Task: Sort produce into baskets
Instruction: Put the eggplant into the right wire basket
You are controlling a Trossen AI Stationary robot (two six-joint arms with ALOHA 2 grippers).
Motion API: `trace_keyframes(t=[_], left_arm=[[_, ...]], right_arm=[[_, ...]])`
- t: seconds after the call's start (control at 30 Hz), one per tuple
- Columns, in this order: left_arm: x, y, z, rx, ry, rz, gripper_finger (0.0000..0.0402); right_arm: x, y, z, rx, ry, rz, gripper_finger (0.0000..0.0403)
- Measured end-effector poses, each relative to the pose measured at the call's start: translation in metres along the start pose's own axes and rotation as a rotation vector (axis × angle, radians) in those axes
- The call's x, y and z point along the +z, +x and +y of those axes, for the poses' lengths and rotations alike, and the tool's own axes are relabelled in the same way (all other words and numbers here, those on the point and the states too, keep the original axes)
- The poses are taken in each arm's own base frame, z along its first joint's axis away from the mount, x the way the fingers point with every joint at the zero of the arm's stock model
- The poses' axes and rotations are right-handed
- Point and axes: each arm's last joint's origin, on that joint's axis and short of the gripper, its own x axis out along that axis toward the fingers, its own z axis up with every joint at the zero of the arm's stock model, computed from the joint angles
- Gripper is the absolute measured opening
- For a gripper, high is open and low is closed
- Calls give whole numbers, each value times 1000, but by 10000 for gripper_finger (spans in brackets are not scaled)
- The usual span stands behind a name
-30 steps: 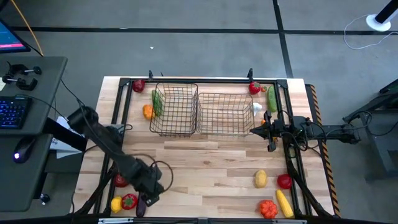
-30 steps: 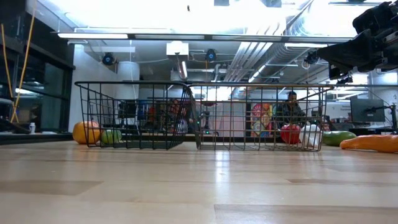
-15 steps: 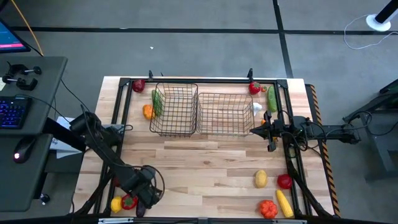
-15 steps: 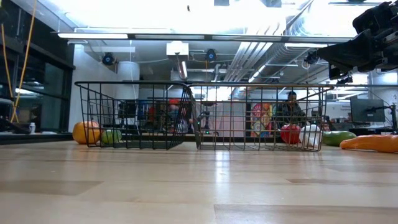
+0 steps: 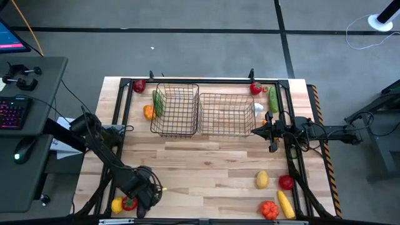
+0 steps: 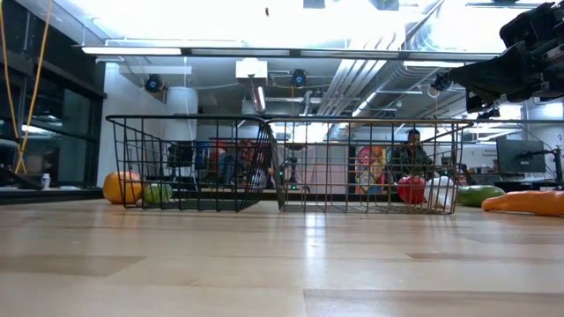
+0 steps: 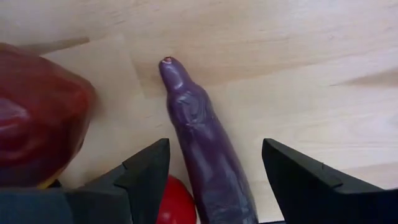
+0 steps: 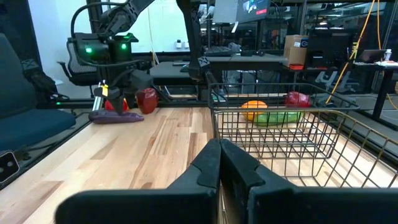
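Left gripper (image 7: 214, 180): I see it spread wide astride the purple eggplant (image 7: 202, 143), which lies flat on the worktop (image 5: 206, 162).
Right gripper (image 5: 255, 131): closed, empty, beside the wider basket (image 5: 226, 114).
Hidden: eggplant's far end cut off; red pepper (image 7: 37, 118) only partly shown.

Two baskets (image 6: 282, 165) side by side; orange fruit (image 6: 122, 187) beside narrower.

No lettering, label, brand, number or sign can be read anywhere in these views.
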Motion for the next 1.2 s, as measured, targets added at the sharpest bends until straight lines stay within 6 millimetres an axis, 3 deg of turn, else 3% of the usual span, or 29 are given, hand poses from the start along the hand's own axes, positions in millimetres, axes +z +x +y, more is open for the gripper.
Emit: trace_keyframes(t=[0.67,0.8,1.0,1.2], left_arm=[[-4,35,-9,78,-56,-13,236],[-4,38,-12,63,-44,-10,194],[2,32,-15,26,0,-38,73],[26,-9,-22,-195,74,-168,71]], right_arm=[[0,0,0,0,0,0,0],[0,0,0,0,0,0,0],[0,0,0,0,0,1,0],[0,0,0,0,0,0,0]])
